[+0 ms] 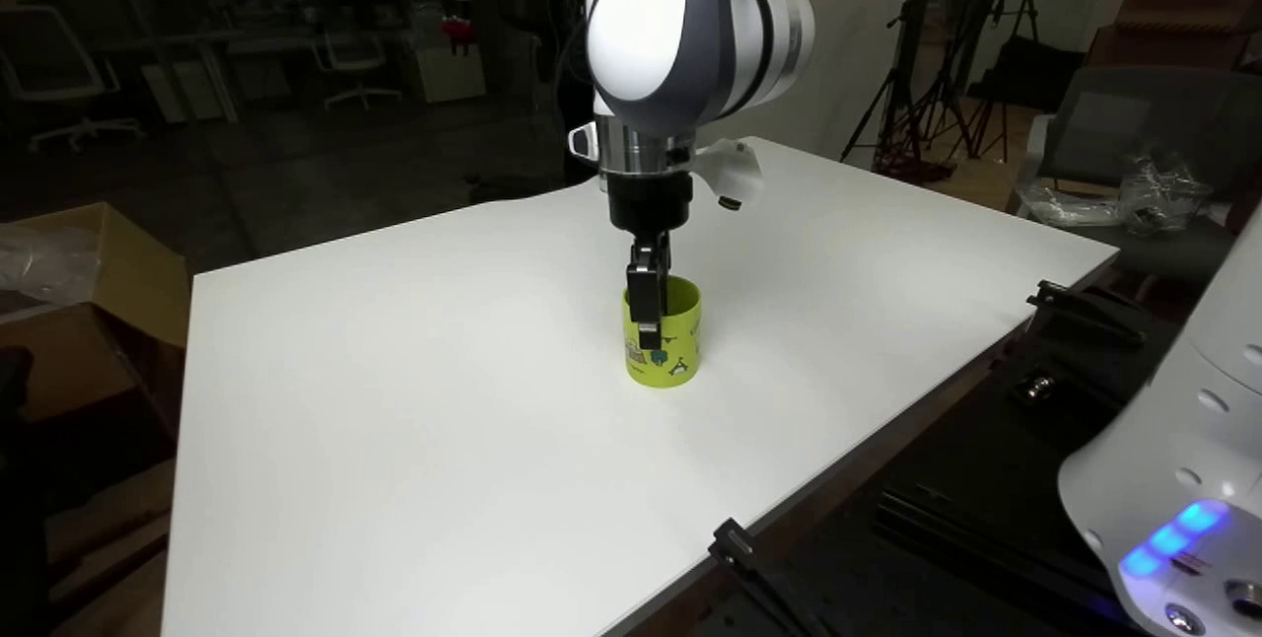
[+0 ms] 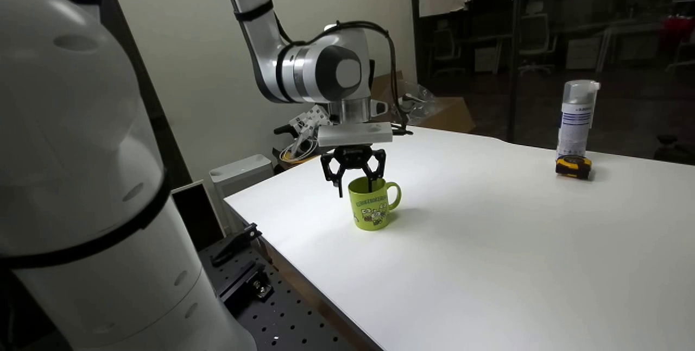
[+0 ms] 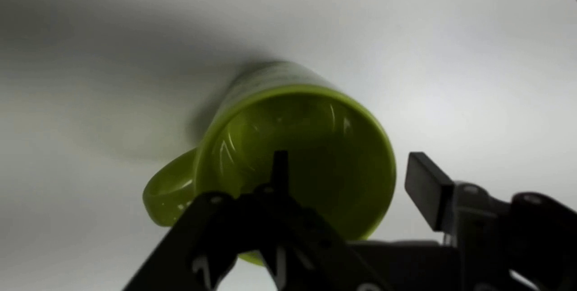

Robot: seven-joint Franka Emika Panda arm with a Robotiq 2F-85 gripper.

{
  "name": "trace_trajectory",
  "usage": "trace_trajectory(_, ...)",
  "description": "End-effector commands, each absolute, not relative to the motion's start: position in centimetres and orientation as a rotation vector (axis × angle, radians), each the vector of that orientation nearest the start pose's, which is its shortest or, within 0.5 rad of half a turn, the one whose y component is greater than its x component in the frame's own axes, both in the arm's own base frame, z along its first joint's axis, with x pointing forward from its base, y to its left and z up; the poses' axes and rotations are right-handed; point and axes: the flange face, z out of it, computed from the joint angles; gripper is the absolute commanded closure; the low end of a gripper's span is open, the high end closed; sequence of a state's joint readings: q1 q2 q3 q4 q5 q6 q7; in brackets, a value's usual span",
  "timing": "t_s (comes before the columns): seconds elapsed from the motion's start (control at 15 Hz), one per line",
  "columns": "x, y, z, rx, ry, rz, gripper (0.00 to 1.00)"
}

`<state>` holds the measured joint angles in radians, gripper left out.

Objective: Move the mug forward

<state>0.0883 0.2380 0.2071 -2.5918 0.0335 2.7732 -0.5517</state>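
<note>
Green mug (image 2: pixel 369 211), lettering (image 2: pixel 371 202) illegible, rim (image 3: pixel 297 88) between spread fingers (image 3: pixel 426 189) of an empty hand (image 2: pixel 355 190).

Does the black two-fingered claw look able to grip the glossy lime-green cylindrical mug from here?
Probably yes: the claw is open, one finger dipping inside the mug and the other outside, with only its side seen between them.
</note>
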Motion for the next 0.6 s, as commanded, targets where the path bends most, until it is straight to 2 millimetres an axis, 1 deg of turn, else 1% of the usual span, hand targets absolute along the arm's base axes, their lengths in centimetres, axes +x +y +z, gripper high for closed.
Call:
trace_trajectory(0.0, 42.32, 13.11, 17.17, -2.827, -1.220, 0.062, 0.61)
trace_trajectory(0.27, 42.51, 13.20, 17.33, -2.828, -1.220, 0.058, 0.89)
trace_trajectory(0.33, 42.51, 13.21, 17.42, -2.829, -1.220, 0.056, 0.95)
trace_trajectory(0.4, 42.51, 13.20, 17.51, -2.829, -1.219, 0.053, 0.99)
trace_trajectory(0.47, 42.52, 13.17, 17.57, -2.831, -1.217, 0.053, 1.00)
trace_trajectory(0.53, 42.01, 13.10, 17.21, -2.822, -1.228, 0.056, 0.89)
